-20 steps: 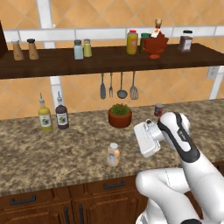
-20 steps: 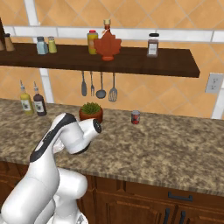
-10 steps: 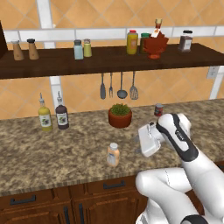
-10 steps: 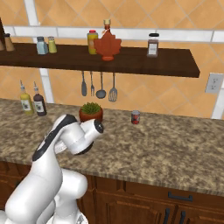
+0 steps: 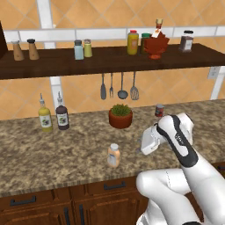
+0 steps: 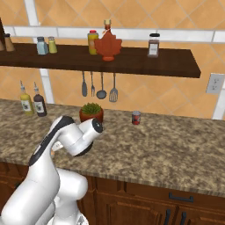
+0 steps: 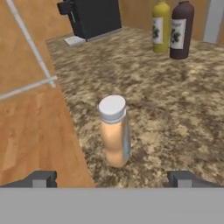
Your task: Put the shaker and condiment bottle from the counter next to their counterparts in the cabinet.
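Observation:
The condiment bottle [image 5: 114, 155], peach-orange with a pale cap, stands upright near the counter's front edge. In the hand view the condiment bottle [image 7: 114, 131] rises just ahead of my gripper [image 7: 113, 179], centred between the two wide-apart fingertips [image 7: 41, 178], with nothing between them. From the left base view my gripper [image 5: 141, 144] hangs a short way right of the bottle, not touching it. The pale blue-grey shaker [image 5: 78, 49] stands on the cabinet shelf [image 5: 110, 62] beside the yellow-green shaker [image 5: 88, 48]. The same shaker [image 6: 42, 45] also appears in the right base view.
A yellow bottle [image 5: 45, 117] and a dark spouted bottle [image 5: 62, 116] stand at the back left. A potted plant [image 5: 120, 116] and a small red can [image 5: 159, 110] sit behind my hand. Utensils [image 5: 118, 85] hang under the shelf. Sauce bottles [image 5: 132, 42] crowd its right half.
My hand has shifted slightly to the right and turned a little toward the bottle. The bottle and the shelf items have not moved, and the jaws stayed open.

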Controlling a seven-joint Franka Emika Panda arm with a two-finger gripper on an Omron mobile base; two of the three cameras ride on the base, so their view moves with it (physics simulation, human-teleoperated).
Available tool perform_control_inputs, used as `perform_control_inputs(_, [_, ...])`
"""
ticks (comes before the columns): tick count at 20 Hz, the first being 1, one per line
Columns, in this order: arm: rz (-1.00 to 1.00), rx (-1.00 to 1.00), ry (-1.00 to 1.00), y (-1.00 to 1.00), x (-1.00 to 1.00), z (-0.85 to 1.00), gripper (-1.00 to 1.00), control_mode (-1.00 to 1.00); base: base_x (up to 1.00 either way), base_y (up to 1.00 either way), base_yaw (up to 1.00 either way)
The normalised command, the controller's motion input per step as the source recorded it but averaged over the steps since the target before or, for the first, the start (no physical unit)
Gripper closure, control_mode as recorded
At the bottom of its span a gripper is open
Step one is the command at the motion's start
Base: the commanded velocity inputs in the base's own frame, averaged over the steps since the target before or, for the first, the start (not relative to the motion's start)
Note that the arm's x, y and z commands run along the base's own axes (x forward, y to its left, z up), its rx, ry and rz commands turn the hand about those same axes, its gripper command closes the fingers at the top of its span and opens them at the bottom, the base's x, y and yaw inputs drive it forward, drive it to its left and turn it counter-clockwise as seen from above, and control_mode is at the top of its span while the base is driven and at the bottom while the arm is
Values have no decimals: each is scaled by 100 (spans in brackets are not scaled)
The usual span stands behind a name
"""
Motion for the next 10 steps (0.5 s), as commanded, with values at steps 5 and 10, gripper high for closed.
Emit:
perform_control_inputs(5, [2,0,0,7,-18,-9,-100,-100,0,0,0])
perform_control_inputs(10, [0,0,0,35,-18,-39,-100,-100,0,0,0])
